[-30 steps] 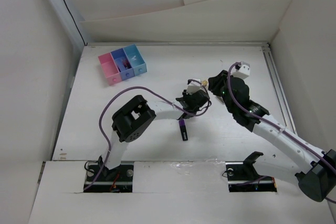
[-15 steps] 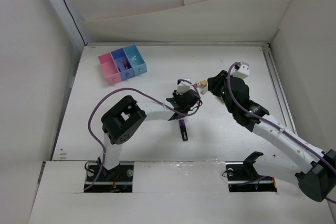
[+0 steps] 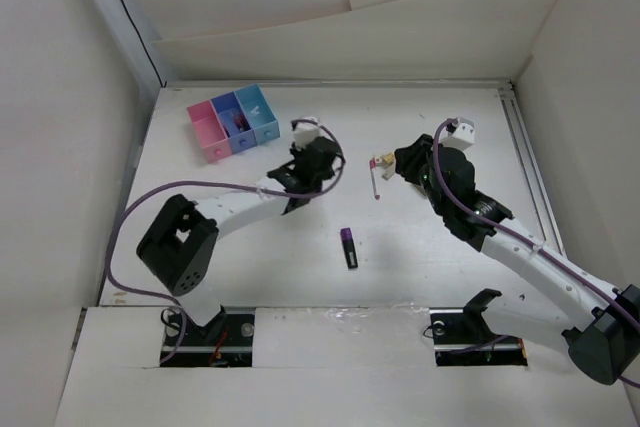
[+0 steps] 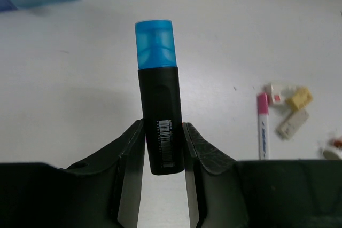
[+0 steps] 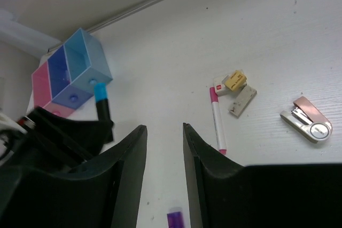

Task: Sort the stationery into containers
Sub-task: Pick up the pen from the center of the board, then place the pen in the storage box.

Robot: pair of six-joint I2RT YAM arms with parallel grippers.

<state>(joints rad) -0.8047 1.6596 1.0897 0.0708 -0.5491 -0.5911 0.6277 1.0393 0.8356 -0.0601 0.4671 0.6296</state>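
Note:
My left gripper (image 4: 163,126) is shut on a black marker with a blue cap (image 4: 158,94) and holds it above the table, cap pointing toward the bins. In the top view the left gripper (image 3: 297,159) is right of the joined pink, purple and light blue bins (image 3: 233,122). A purple-ended dark marker (image 3: 349,247) lies on the table in the middle. A pink pen (image 3: 376,179) lies just left of my right gripper (image 3: 398,165). The right gripper (image 5: 163,126) is open and empty.
Small erasers (image 5: 235,80) and a rose-gold stapler (image 5: 306,122) lie by the pink pen (image 5: 216,117). Something dark sits in the purple bin (image 3: 240,125). White walls enclose the table, with a rail along the right edge (image 3: 530,162).
My left gripper has moved up and left with the blue-capped marker, away from the purple-ended marker and toward the bins. The pink pen now shows fully. The right arm has not moved.

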